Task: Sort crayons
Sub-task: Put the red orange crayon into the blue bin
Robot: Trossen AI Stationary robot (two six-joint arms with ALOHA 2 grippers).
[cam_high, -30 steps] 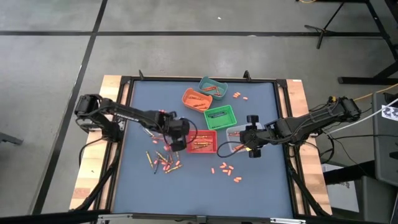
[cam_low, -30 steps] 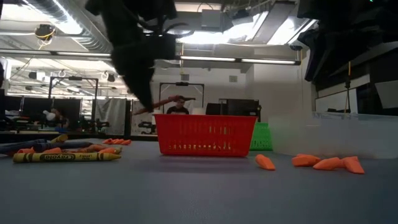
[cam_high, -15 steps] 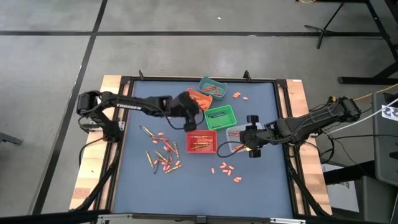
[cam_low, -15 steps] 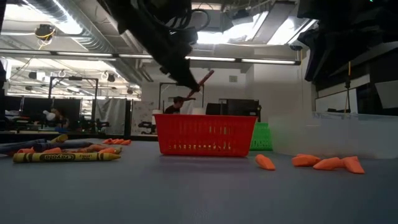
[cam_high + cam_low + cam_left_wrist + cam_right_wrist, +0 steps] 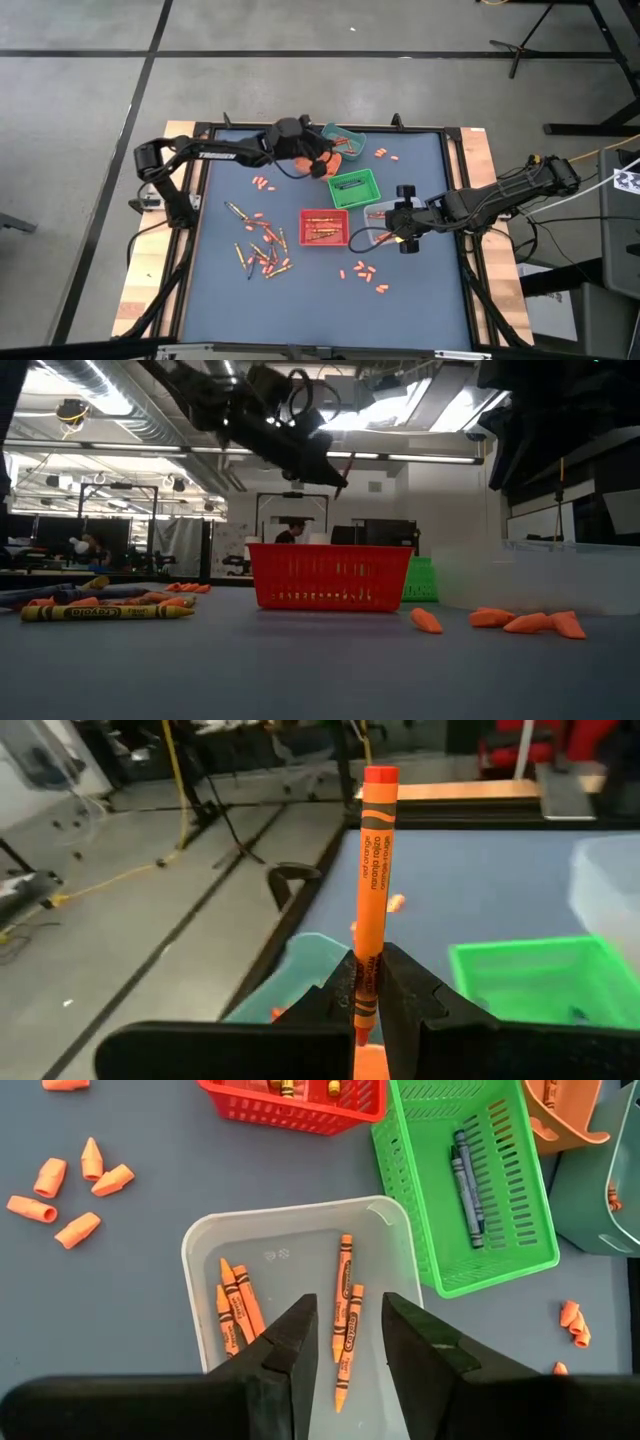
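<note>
1. From above: the left end effector (image 5: 318,163) hangs over the orange bin (image 5: 312,160) at the far side of the tabletop (image 5: 420,300), with the teal bin (image 5: 345,139) just beyond it and the green bin (image 5: 354,187) just on the near side. Loose crayons (image 5: 262,255) lie scattered well behind it, toward the near left. The right end effector (image 5: 384,228) hovers over the clear tray (image 5: 378,215), beside the red bin (image 5: 325,228); orange stubs (image 5: 364,275) sit near it on the open blue surface

2. At table height: the left end effector (image 5: 335,478) is up in the air above the red bin (image 5: 330,576), clenched on an orange crayon (image 5: 345,470) that sticks up at a tilt. Far off to its side a yellow crayon (image 5: 105,613) and others rest flat; stubs (image 5: 528,622) lie on the opposite side

3. Left wrist: the fingers (image 5: 405,995) pinch the orange crayon (image 5: 372,890) near its lower end, the stick standing upright between them. Below the tips are the teal bin (image 5: 290,982) and green bin (image 5: 535,985)

4. Right wrist: the fingers (image 5: 290,1345) stand apart, grasping nothing, straight above the clear tray (image 5: 200,1250), which holds several orange crayons (image 5: 343,1305). The green bin (image 5: 470,1180) ahead holds two dark crayons (image 5: 465,1175)
</note>
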